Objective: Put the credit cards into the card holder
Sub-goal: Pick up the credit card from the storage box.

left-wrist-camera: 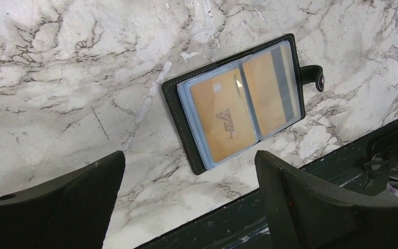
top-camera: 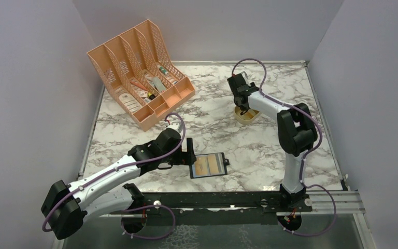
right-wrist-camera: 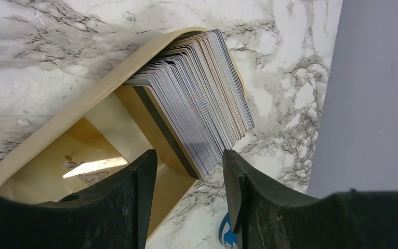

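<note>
The black card holder point(left-wrist-camera: 179, 109) lies open and flat on the marble near the front edge; it also shows in the top view point(top-camera: 209, 166). Its clear sleeves hold two tan-orange cards point(left-wrist-camera: 223, 119), and its snap tab point(left-wrist-camera: 313, 77) points right. My left gripper point(left-wrist-camera: 189, 176) is open and empty, hovering just left of the holder point(top-camera: 190, 153). A thick stack of credit cards point(right-wrist-camera: 197, 104) stands on edge in a gold oval tin point(right-wrist-camera: 57, 124). My right gripper point(right-wrist-camera: 189, 179) is open above the tin point(top-camera: 241, 107), with the stack's lower corner between its fingers.
A peach desk organiser point(top-camera: 140, 72) with small items stands at the back left. A black rail point(top-camera: 228, 199) runs along the table's front edge. Grey walls enclose the table on three sides. A small blue patch point(right-wrist-camera: 228, 233) shows under the right finger.
</note>
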